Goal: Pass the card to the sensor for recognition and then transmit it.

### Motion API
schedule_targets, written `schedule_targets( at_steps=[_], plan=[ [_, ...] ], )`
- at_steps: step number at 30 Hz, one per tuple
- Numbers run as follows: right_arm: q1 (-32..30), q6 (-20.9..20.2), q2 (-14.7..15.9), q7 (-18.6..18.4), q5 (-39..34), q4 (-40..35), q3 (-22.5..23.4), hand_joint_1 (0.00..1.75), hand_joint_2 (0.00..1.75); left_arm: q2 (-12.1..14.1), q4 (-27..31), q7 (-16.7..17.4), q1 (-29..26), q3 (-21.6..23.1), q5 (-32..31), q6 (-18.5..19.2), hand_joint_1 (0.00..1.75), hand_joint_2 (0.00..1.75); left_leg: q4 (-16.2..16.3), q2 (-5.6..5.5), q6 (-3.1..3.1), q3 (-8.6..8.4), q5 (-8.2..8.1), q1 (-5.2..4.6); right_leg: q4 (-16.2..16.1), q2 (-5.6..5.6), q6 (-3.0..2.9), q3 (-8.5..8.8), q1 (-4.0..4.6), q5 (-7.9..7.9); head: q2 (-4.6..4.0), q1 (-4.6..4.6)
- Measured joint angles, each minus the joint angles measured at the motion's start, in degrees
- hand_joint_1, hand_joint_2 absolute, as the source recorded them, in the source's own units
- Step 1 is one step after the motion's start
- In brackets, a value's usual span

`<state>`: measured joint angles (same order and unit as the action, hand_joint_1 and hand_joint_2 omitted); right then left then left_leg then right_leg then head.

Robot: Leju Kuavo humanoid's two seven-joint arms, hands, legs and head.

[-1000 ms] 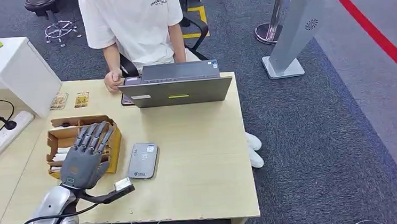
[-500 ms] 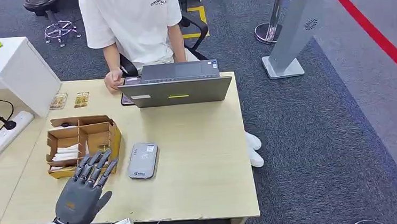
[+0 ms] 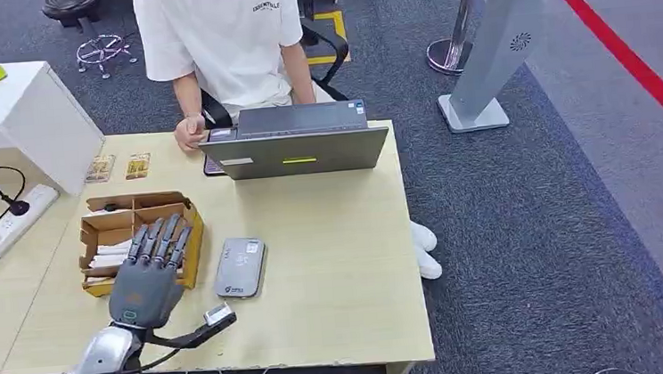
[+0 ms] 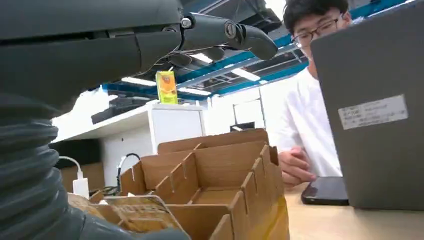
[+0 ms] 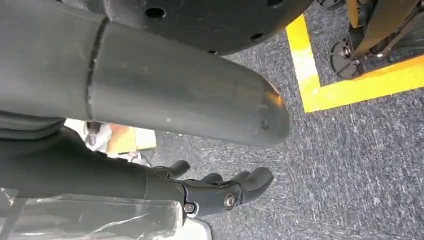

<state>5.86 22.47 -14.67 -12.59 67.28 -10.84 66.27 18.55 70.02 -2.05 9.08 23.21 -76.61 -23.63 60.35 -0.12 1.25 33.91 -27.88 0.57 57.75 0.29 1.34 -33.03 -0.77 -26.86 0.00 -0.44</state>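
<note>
My left hand (image 3: pixel 151 273) hovers with its fingers stretched out and apart over the near right corner of the brown divided cardboard box (image 3: pixel 107 224), which holds white cards (image 3: pixel 105 256). In the left wrist view the fingers (image 4: pixel 225 32) reach out above the box (image 4: pixel 220 175) with nothing between them, and a brown printed piece (image 4: pixel 137 212) lies close by the thumb. The grey card sensor (image 3: pixel 240 267) lies flat on the table just right of the hand. My right hand (image 5: pixel 220 192) hangs over the carpet, fingers loosely bent and holding nothing.
A person in a white shirt (image 3: pixel 222 35) sits behind a grey laptop (image 3: pixel 296 145) at the far edge, with a dark phone (image 3: pixel 210 165) beside it. A white cabinet (image 3: pixel 19 118), a power strip (image 3: pixel 1 233) and two small packets (image 3: pixel 119 167) stand at the left.
My left hand was over the box, drew back to the table's near edge, and has now come forward again over the box's near right corner. Nothing on the table has moved.
</note>
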Motion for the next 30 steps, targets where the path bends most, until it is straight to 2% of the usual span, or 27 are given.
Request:
schedule_targets(
  at_steps=[4, 8, 20, 24, 30],
  plan=[
    [0.0, 0.1, 0.0, 0.0, 0.0, 0.0, -0.1, 0.0, 0.0, -2.4, -6.4, -0.8, 3.4, -0.2, 0.5, -1.2, 0.0, 1.75, 0.0, 0.01, 0.0, 0.01, 0.0, 0.0, 0.0, 0.02, 0.01, 0.0, 0.0, 0.0, 0.0, -0.02],
    [0.0, 0.1, 0.0, -0.2, 0.0, 0.0, -0.2, 0.0, 0.0, -4.3, -9.8, -1.1, 4.8, -0.3, 0.7, -1.2, 0.0, 1.75, 0.0, 0.02, 0.0, 0.01, -0.01, 0.0, 0.0, 0.06, 0.01, -0.03, 0.0, 0.0, -0.02, -0.02],
    [0.0, 0.2, 0.0, -0.2, -0.3, 0.0, -0.2, 0.0, 0.0, -5.6, -11.8, -1.2, 5.0, -0.3, 1.4, -1.4, 0.0, 1.75, 0.0, 0.03, 0.0, 0.04, 0.0, 0.0, 0.0, 0.05, 0.0, -0.04, 0.0, 0.0, 0.0, -0.02],
    [0.0, 0.2, 0.0, 0.0, -1.1, 0.0, -0.2, 0.0, 0.0, -5.0, -7.3, -1.7, 1.9, -1.1, 2.9, -1.7, 0.0, 1.75, 0.0, 0.07, 0.0, 0.04, -0.01, 0.0, 0.0, 0.13, 0.0, -0.07, 0.0, -0.01, -0.02, 0.0],
    [0.0, 0.3, 0.0, -0.1, -1.6, 0.0, -0.2, 0.0, 0.0, -2.1, 3.5, -2.1, -5.2, -2.3, 4.9, -1.5, 0.0, 1.75, 0.0, 0.06, 0.01, 0.11, -0.03, 0.01, 0.0, 0.09, -0.02, -0.12, 0.0, -0.06, 0.0, -0.02]
  ],
)
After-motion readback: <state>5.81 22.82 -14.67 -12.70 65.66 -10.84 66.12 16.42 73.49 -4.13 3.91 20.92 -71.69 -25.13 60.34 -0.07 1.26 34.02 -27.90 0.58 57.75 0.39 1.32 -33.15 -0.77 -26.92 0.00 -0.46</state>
